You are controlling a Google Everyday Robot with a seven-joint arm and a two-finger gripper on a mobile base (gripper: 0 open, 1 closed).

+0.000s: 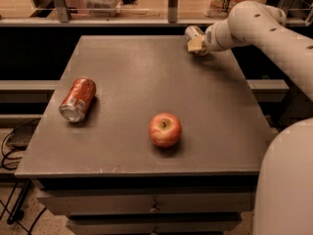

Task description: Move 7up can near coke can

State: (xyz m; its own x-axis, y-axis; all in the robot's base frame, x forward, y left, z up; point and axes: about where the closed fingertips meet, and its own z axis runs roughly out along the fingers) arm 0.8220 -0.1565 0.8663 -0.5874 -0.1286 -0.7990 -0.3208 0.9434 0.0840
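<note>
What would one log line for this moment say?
pincer: far right corner of table, at 7up can | coke can: lying on side, left | apple: front centre | task: cans far apart

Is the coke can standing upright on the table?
No, the coke can lies on its side on the table, while the gripper is at the far right corner by the 7up can.
</note>
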